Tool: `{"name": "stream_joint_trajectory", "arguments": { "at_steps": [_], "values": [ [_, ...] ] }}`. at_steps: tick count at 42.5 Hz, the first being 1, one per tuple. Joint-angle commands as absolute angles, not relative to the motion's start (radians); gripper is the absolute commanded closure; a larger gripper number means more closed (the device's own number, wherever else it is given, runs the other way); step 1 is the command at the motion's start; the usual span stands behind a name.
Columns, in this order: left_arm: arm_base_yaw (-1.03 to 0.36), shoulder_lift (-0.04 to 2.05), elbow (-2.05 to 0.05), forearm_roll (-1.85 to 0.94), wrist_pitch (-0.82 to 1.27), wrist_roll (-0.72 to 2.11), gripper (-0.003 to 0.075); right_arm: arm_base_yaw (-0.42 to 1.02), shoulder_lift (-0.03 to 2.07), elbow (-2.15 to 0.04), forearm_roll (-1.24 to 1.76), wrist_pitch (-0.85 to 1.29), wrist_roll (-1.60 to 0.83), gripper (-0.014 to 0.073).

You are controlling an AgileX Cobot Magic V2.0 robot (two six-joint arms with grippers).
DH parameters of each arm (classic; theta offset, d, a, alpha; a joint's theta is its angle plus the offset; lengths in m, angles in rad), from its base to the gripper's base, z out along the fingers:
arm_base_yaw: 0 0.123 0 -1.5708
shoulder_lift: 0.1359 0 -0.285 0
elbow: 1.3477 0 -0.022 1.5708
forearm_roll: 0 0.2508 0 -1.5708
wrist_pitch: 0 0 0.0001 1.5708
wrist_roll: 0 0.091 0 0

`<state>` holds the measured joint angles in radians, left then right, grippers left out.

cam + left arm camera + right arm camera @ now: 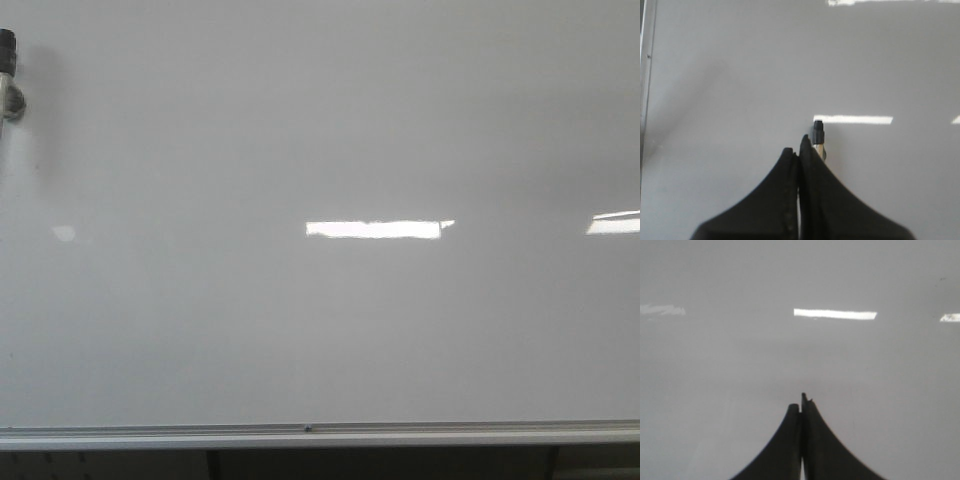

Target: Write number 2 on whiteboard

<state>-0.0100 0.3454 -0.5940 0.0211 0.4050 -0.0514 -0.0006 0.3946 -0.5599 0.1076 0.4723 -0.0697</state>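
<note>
Glossy and grey-white, the whiteboard [320,330] fills nearly the whole front view above its silver rail [320,436]. Nearest the wrist cameras, the left gripper [799,150] is shut on nothing, with a marker [819,134] on the board beyond it, dark end up; the right gripper [801,405] has its jaws together on nothing. Farther off, the marker shows at the board's upper left edge. No number 2 is visible anywhere, so the writing appears entirely left to do.

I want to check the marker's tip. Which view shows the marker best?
The left wrist view: the marker shows on the board beyond the left gripper, whose jaws are shut on nothing. The front view catches only a dark end at the left edge. The right wrist view shows none of it.
</note>
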Motion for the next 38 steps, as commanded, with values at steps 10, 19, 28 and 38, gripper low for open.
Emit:
{"name": "stream_joint_trajectory", "arguments": {
  "at_steps": [10, 19, 28, 38],
  "values": [
    [-0.016, 0.5, -0.621, 0.022, 0.459, -0.063, 0.0741, 0.002, 0.53, -0.586, 0.098, 0.418, -0.075, 0.0664],
    [-0.016, 0.561, -0.619, 0.022, 0.49, -0.063, 0.0741, 0.002, 0.588, -0.586, 0.077, 0.477, -0.09, 0.0654],
    [-0.016, 0.615, -0.619, 0.022, 0.516, -0.052, 0.0601, 0.002, 0.618, -0.586, 0.071, 0.492, -0.09, 0.0293],
    [-0.018, 0.671, -0.621, 0.0, 0.512, -0.032, 0.0113, 0.002, 0.618, -0.586, 0.071, 0.492, -0.09, -0.002]
  ]
}}
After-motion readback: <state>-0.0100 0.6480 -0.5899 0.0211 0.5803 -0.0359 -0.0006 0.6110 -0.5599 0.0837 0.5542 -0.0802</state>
